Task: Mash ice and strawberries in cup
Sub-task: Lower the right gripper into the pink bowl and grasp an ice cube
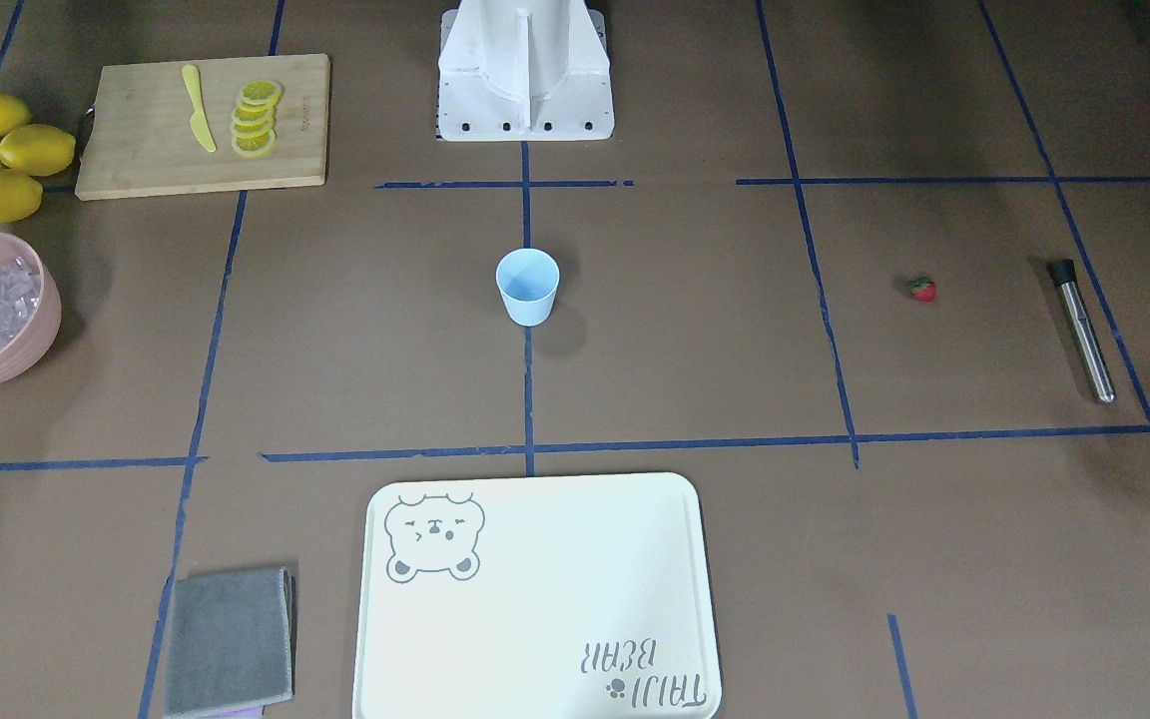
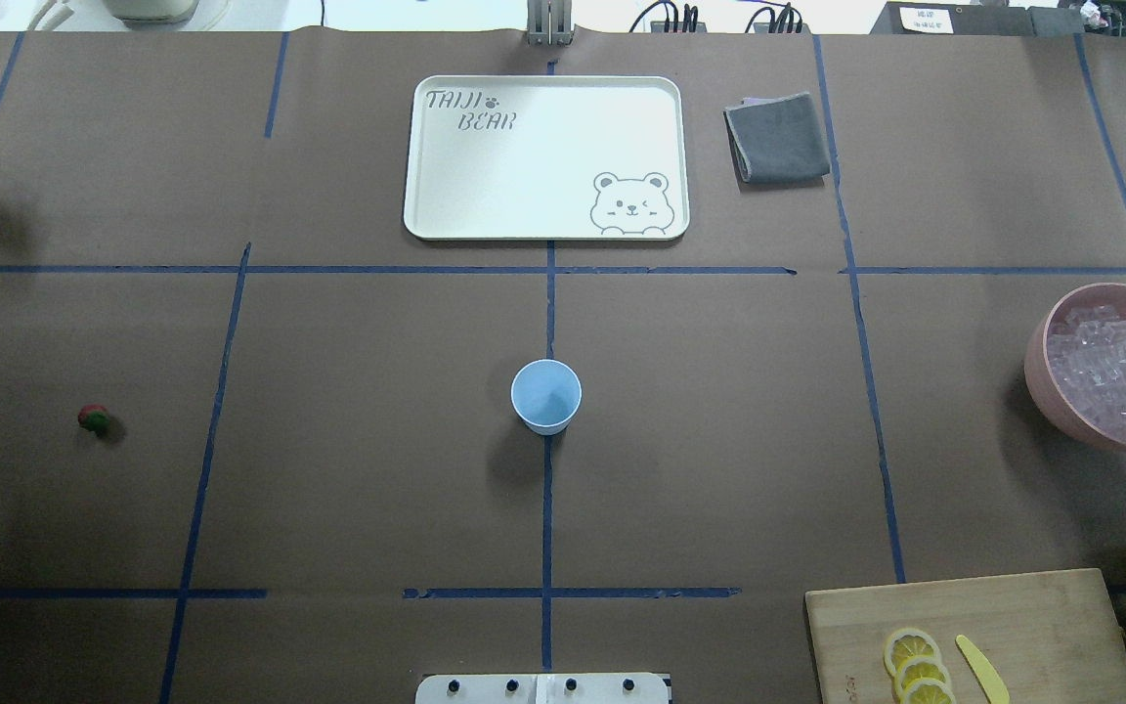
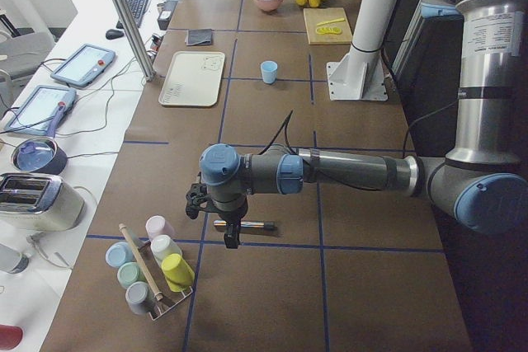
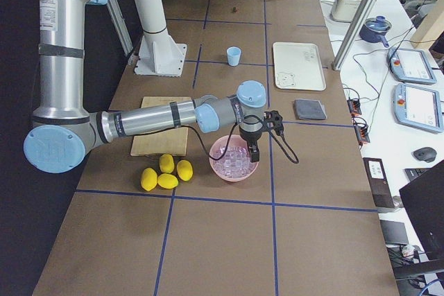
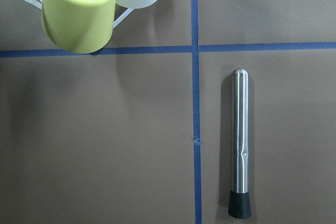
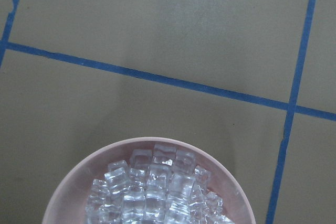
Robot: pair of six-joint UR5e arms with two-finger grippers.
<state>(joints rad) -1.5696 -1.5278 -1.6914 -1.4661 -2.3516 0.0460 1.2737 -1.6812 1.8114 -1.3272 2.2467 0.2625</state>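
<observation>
The pale blue cup (image 1: 527, 287) (image 2: 545, 396) stands upright and looks empty at the table's centre. A tiny red strawberry (image 1: 922, 290) (image 2: 93, 418) lies alone on the robot's left side. Ice (image 2: 1110, 372) (image 6: 157, 190) fills the pink bowl (image 1: 46, 320) (image 6: 68, 192) on the robot's right. My left gripper (image 3: 224, 232) hangs over a steel muddler (image 5: 240, 145) (image 1: 1082, 330); I cannot tell whether it is open or shut. My right gripper (image 4: 252, 152) hovers at the bowl's far rim, and its state cannot be told either.
A cream tray (image 2: 426, 196) and a grey cloth (image 2: 778, 137) lie at the far side. A cutting board (image 1: 136, 150) holds lemon slices and a yellow knife, with lemons (image 1: 1, 150) beside it. A rack of cups (image 3: 153, 269) stands near the left gripper.
</observation>
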